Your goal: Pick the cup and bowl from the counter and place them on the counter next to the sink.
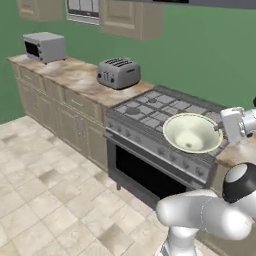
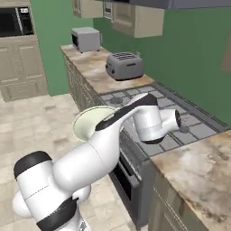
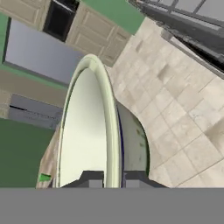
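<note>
The bowl [image 1: 192,132], wide, shallow and pale cream-green, hangs tilted in the air over the floor in front of the stove. My gripper [image 1: 220,127] is shut on its right rim. In the hand view the bowl's thin rim [image 3: 111,131] runs up edge-on between the two dark fingertips [image 3: 91,179], so my gripper [image 3: 113,179] pinches it. From the right base view the bowl [image 2: 86,121] shows to the left of my forearm. A tiny bright green shape [image 3: 43,177] at the lower left, beside a strip of marbled top, looks like the cup. The sink is out of view.
The grey gas stove [image 1: 155,112] with its oven front lies behind the bowl. A marbled counter [image 1: 75,75] to its left carries a toaster [image 1: 118,72] and a toaster oven [image 1: 45,46]. More counter [image 2: 203,167] lies right of the stove. Tiled floor [image 1: 45,185] stretches in front.
</note>
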Controlling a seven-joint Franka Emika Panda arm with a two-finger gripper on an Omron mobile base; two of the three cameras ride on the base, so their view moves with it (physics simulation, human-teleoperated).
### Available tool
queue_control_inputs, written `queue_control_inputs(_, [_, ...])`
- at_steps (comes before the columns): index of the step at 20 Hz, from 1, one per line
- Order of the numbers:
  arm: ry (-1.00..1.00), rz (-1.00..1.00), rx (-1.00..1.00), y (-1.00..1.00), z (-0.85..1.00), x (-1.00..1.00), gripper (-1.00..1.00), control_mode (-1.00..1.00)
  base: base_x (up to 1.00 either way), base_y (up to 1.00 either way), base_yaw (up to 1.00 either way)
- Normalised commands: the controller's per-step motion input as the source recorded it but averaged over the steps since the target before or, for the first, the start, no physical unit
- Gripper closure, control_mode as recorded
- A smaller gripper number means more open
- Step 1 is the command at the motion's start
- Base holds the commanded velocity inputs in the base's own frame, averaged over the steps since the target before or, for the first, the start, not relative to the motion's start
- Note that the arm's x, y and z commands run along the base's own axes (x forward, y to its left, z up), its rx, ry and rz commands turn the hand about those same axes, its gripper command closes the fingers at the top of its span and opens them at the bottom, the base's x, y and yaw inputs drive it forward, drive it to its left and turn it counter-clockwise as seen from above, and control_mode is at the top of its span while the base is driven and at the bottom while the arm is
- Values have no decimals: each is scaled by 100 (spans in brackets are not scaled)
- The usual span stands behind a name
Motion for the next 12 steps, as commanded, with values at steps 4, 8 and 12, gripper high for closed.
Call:
queue_control_inputs(4, [0, 0, 0, 0, 0, 0, 100, 100, 42, 3, 86])
queue_control_inputs(8, [0, 0, 0, 0, 0, 0, 100, 100, 44, 0, 89])
queue_control_inputs(12, [0, 0, 0, 0, 0, 0, 100, 100, 45, 0, 90])
